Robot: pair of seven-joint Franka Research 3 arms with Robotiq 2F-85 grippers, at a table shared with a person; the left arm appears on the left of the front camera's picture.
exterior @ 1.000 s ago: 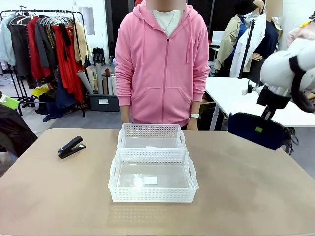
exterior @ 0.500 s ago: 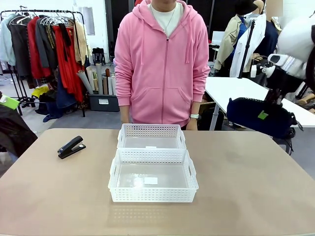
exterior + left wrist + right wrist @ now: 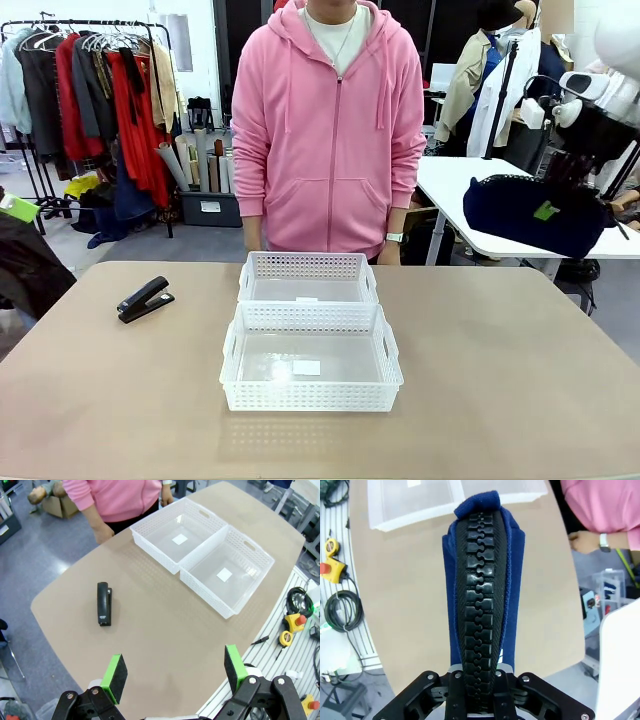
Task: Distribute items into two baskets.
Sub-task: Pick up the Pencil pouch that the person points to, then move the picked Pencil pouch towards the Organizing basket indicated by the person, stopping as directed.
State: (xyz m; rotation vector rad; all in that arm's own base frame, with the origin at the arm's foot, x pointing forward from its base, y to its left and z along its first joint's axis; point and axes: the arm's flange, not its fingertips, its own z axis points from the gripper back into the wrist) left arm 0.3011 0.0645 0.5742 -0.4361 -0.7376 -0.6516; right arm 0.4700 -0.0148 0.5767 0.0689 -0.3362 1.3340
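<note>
High at the right, off the table's edge, the dark navy pouch [image 3: 535, 215] hangs from my right gripper [image 3: 568, 172]. In the right wrist view that gripper [image 3: 480, 669] is shut on the pouch [image 3: 482, 590], whose zipper faces the camera. The black stapler [image 3: 145, 298] lies on the table's left side. Two white baskets stand end to end in the middle, the near basket [image 3: 232, 372] and the far basket [image 3: 246, 285]. My left gripper [image 3: 175, 672] is open high over the table, with the stapler [image 3: 103, 603] and both baskets [image 3: 210, 597] below it.
A person in a pink hoodie [image 3: 330, 120] stands at the far edge behind the baskets, hands [image 3: 580, 542] low by the table. A white table [image 3: 470, 190] stands behind at the right. Cables and a yellow box [image 3: 292, 625] lie off the robot's side.
My right gripper has lifted the pouch higher and slightly to the right. The stapler, baskets and person stay in place.
</note>
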